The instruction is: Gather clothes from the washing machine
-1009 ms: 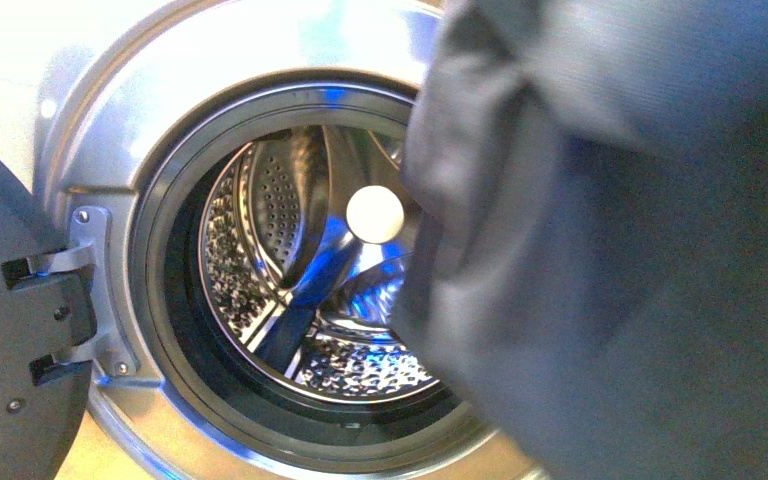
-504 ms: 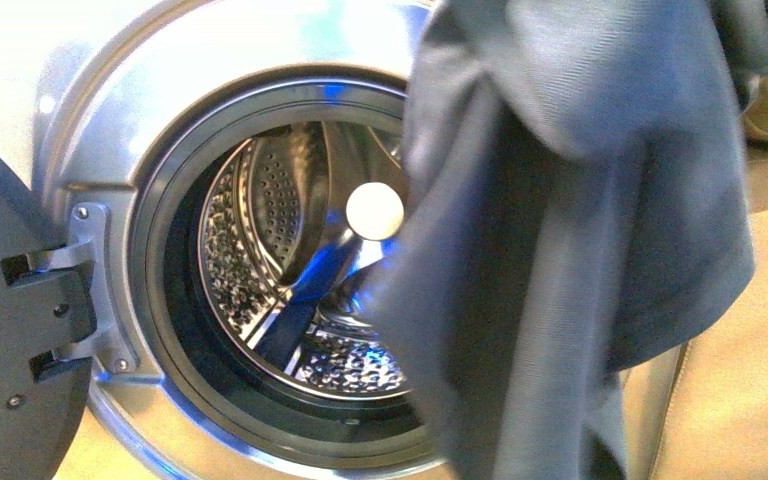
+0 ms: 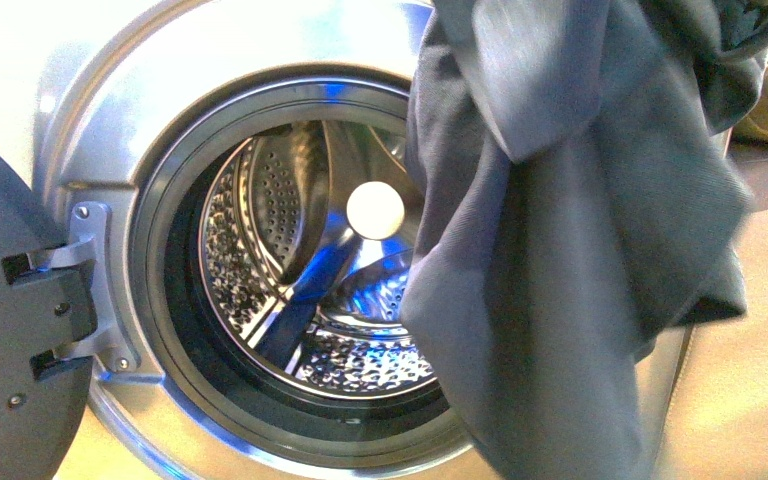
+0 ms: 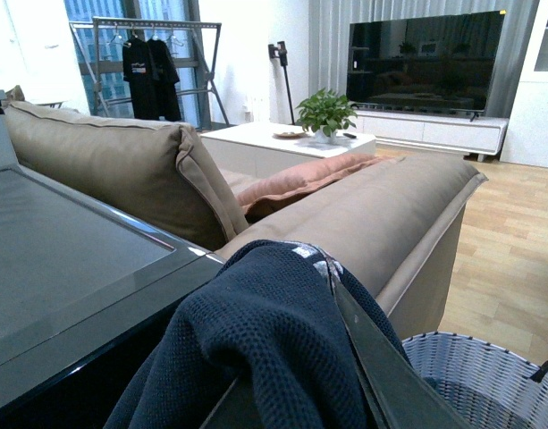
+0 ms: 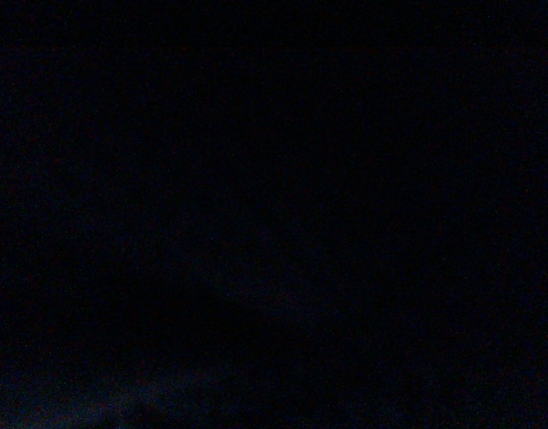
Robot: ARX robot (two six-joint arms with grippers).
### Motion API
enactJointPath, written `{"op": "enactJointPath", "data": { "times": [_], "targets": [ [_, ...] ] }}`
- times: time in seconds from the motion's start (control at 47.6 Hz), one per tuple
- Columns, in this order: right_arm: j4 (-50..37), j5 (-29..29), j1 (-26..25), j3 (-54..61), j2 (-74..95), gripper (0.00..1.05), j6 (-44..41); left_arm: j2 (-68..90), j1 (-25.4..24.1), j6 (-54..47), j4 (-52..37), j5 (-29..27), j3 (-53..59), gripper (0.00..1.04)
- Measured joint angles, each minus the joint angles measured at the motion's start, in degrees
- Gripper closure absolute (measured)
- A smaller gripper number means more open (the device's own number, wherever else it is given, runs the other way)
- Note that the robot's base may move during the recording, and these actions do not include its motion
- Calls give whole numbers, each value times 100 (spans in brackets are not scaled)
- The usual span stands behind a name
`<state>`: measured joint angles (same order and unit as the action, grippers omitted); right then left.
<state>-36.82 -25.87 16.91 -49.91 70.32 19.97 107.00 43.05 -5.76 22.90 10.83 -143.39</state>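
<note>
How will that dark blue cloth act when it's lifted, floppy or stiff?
Probably floppy: the clothes hang in loose folds before the washing machine. Its knit weave looks grippy, so likely not slippery. It seems thin, so probably light.

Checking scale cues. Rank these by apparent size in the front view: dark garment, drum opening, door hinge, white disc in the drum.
1. Dark garment, though it hangs nearest the camera, which inflates it.
2. Drum opening.
3. Door hinge.
4. White disc.

Left claw finger (image 4: 378,366): dark grey, flat, glossy.
</note>
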Motion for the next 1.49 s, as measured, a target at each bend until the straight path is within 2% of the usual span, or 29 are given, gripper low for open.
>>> {"op": "enactJointPath", "data": {
  "times": [0.105,0.252,0.357,0.441,0.525,0.609,0.672,0.819,0.946,1.009,1.114,1.219,1.303,1.492],
  "targets": [
    [122,984,348,-111,68,8,-734,0,0,0,0,-2,0,98],
    [22,1919,619,-107,68,8,-1620,0,0,0,0,-2,0,98],
    [-284,2520,702,-17,7,23,-2190,0,0,2,0,-2,0,98],
    [-444,2747,708,76,-81,33,-2430,0,0,2,0,0,0,98],
    [-584,2983,660,184,-216,49,-2640,0,0,2,0,0,-7,98],
    [-693,3108,516,254,-308,66,-2741,0,0,20,-2,2,-9,82],
    [-732,3104,367,275,-361,78,-2723,0,0,20,-2,2,-17,68],
    [-734,3058,90,280,-459,96,-2610,0,0,22,-2,4,-20,48],
    [-732,3003,-144,280,-581,99,-2514,0,0,22,-2,7,-20,31],
    [-649,2874,-407,256,-752,99,-2365,0,0,22,-2,9,-20,18],
    [-492,2723,-789,107,-964,99,-2129,0,0,20,-2,11,-20,5],
    [-232,2422,-1451,-251,-1270,99,-1703,-2,0,22,-4,11,-22,6],
    [33,2190,-1797,-494,-1436,99,-1423,-2,0,22,-4,11,-31,7],
    [1287,1102,-2942,-1259,-1775,99,-317,-7,0,22,-4,9,-33,7]
  ]
}}
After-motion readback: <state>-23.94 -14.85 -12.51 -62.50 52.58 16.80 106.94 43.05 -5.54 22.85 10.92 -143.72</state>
